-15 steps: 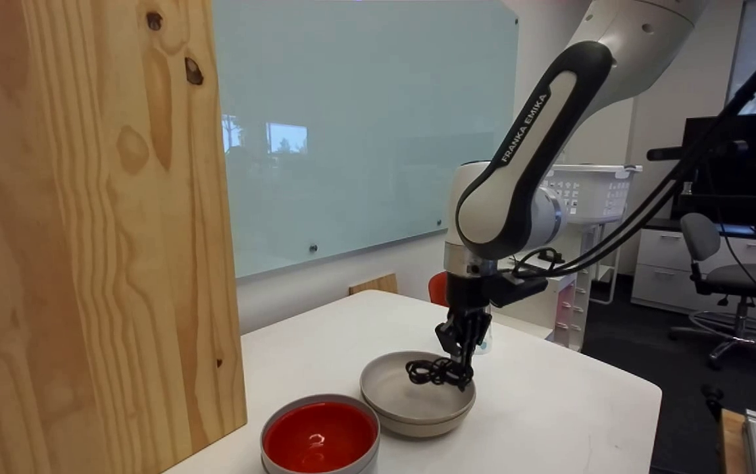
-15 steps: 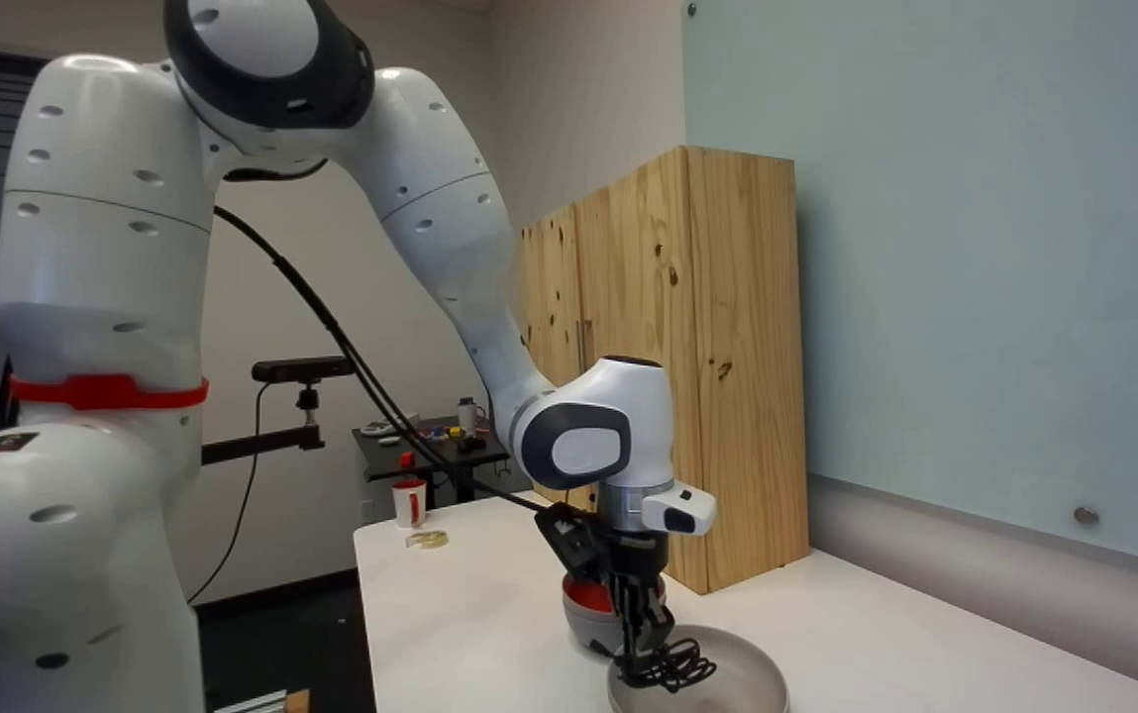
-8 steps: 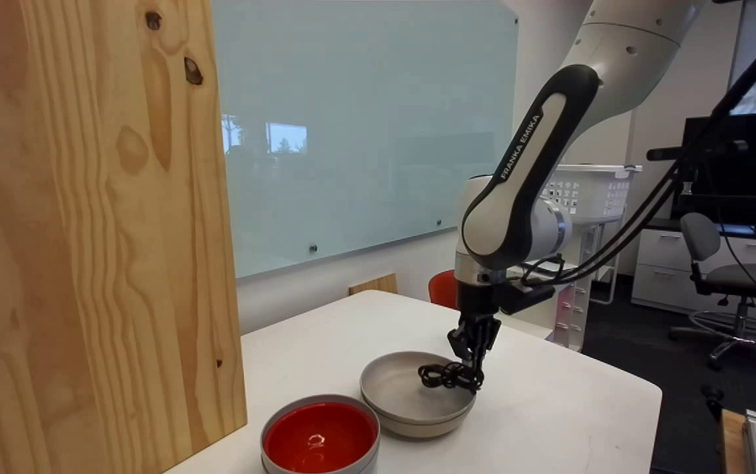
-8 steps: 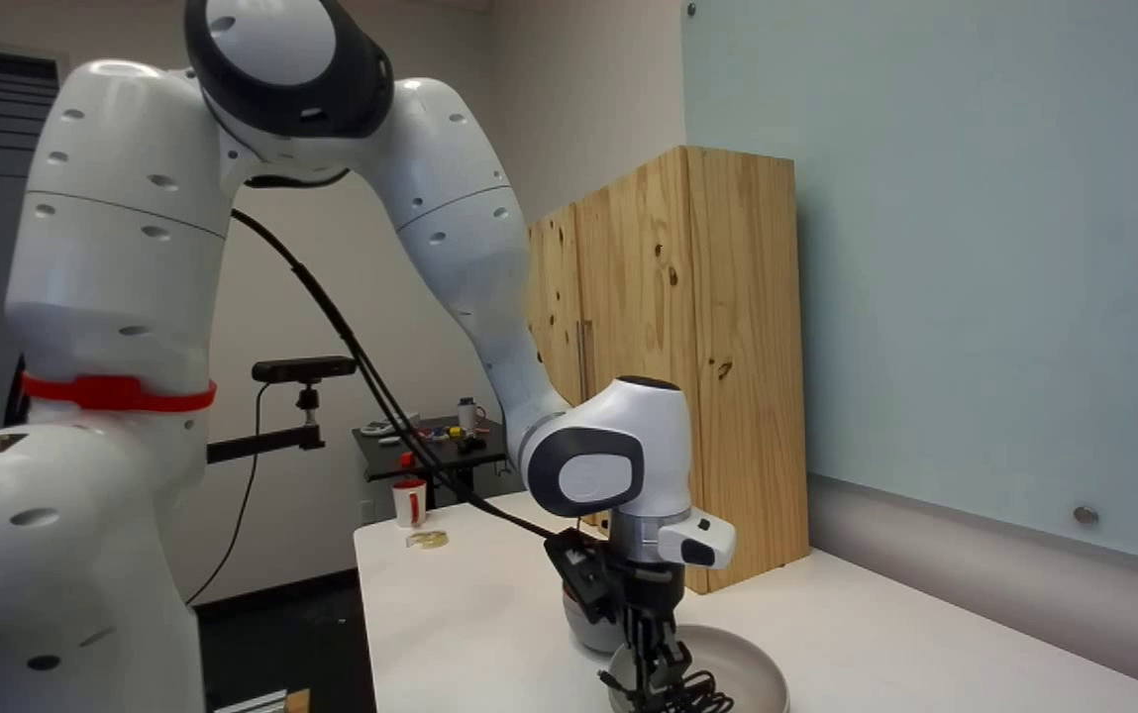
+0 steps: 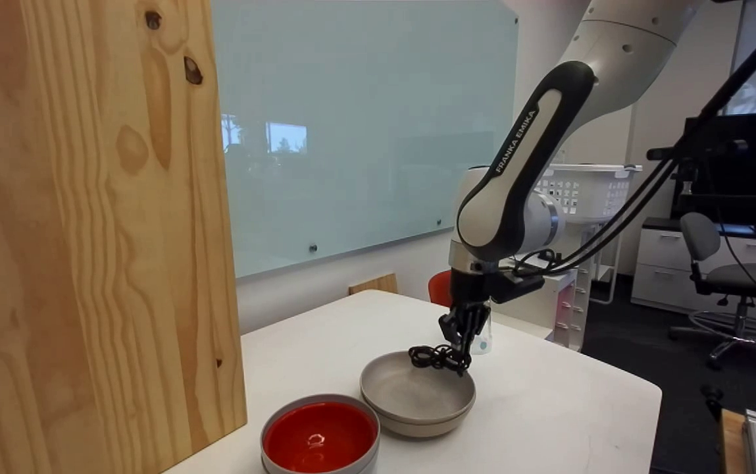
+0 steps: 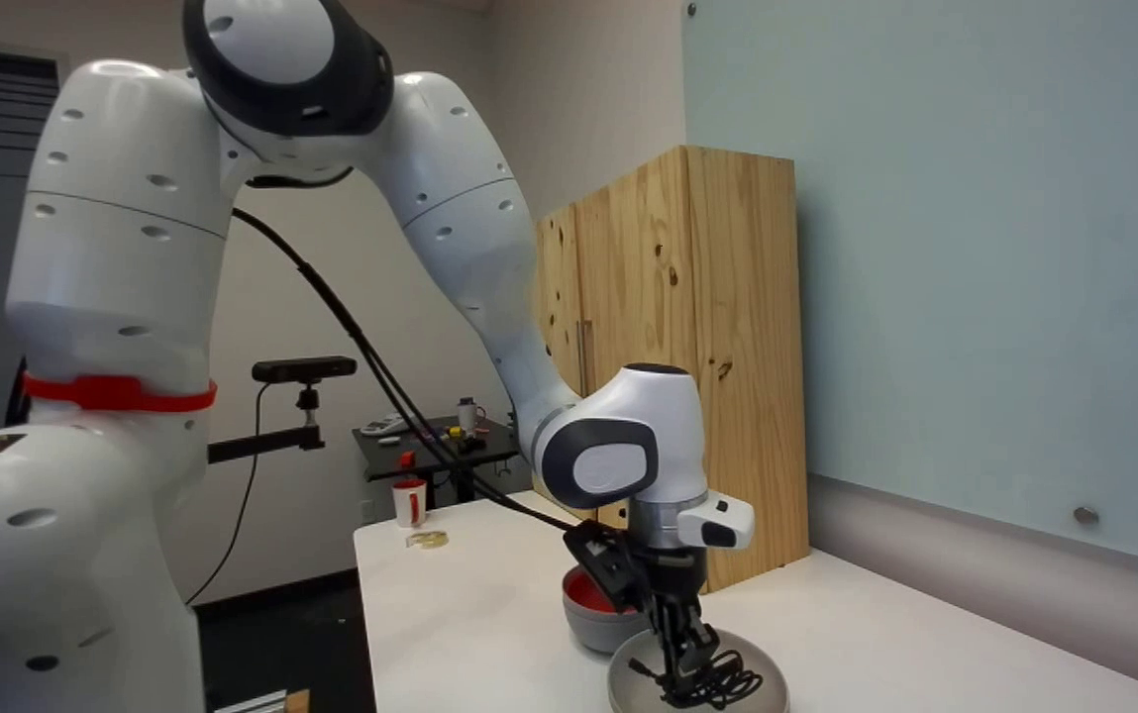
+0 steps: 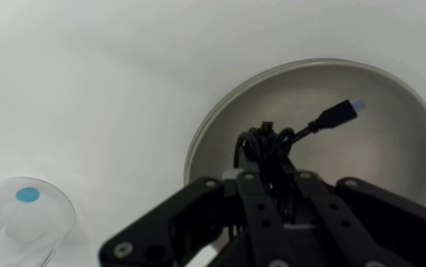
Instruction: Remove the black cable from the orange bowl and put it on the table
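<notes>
Above a beige-grey bowl [image 5: 410,398] on the white counter [image 5: 562,408], the robot's hand [image 7: 268,163] clamps the black cable [image 7: 264,142], plug [image 7: 337,115] toward two o'clock in the wrist view; in an exterior view, I see the orange bowl [image 5: 322,434] just off the beige-grey one's eight o'clock.

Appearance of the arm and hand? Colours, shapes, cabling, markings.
The arm is white and smoothly rounded, with black-rimmed oval joint covers. White FRANKA EMIKA lettering runs along black trim. A red band wraps the arm, and black cables run outside it. The hand is black, with slim fingers and pale round screw heads.
</notes>
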Available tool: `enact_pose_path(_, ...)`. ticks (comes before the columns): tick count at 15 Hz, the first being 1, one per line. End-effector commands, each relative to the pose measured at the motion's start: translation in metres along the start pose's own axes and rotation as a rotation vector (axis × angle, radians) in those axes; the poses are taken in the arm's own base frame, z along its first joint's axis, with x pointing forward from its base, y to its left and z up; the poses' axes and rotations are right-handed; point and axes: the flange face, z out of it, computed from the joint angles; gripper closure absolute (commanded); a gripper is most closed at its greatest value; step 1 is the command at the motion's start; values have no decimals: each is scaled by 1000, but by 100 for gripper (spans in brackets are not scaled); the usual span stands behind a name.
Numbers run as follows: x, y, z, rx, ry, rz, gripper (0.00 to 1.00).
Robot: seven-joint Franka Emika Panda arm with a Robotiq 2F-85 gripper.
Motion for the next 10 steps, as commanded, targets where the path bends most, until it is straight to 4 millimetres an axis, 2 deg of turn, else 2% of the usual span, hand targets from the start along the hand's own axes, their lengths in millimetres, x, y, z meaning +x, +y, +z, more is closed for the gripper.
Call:
enact_pose_path(1,5,31,-4,-15,10,26,96)
enact_pose_path(6,0,66,-12,-24,21,92,96)
enact_pose_path(10,-15,68,3,-7,-6,109,96)
